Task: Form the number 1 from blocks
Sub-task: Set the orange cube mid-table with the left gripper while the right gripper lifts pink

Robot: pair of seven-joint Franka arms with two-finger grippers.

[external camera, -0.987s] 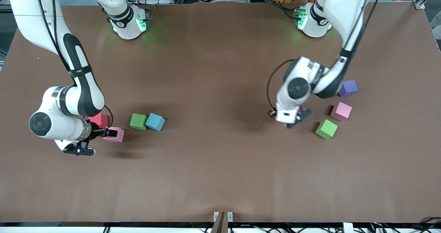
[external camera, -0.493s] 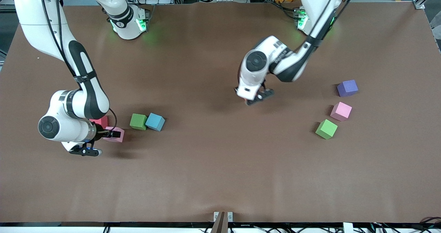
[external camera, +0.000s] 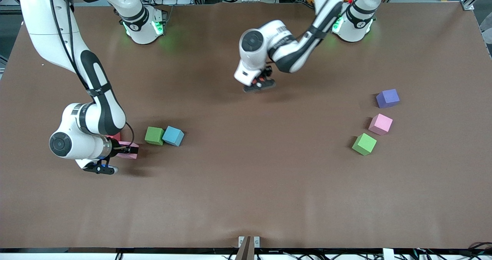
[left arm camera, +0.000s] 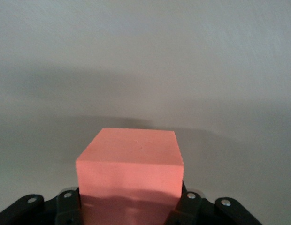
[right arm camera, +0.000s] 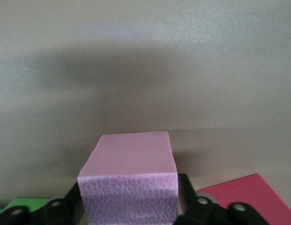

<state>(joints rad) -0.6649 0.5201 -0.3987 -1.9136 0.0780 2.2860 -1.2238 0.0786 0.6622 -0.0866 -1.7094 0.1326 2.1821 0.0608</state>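
Left gripper (external camera: 260, 84): hung over bare table (external camera: 246, 183) at mid-width, closer to the robots' bases than any loose block.
Left gripper's grip: clenched on the orange block (left arm camera: 131, 164), with a dark finger pressed against each of two opposite sides.
Orange block: held level in the left gripper, its top face and one side face showing in the left wrist view.
Right gripper (external camera: 128, 149): low at the right arm's end of the table, set around the first pink block (right arm camera: 131, 178).
Right gripper's grip: the first pink block sat between its jaws; I could not tell whether it was clamped or free.
First pink block: on the table, between the right gripper's jaws.
Red block (right arm camera: 248, 197): on the table just beside the first pink block, farther from the front camera, mostly hidden under the right arm's wrist in the front view.
First green block (external camera: 154, 135): near the first pink block, toward the table's middle, touching the light blue cube (external camera: 173, 136).
Second green block (external camera: 364, 143): at the left arm's end of the table, the nearest of three there to the front camera.
Second pink block (external camera: 380, 124): just beside the second green block, farther from the front camera.
Purple cube (external camera: 388, 98): near the second pink block, farther again from the front camera, apart from it.
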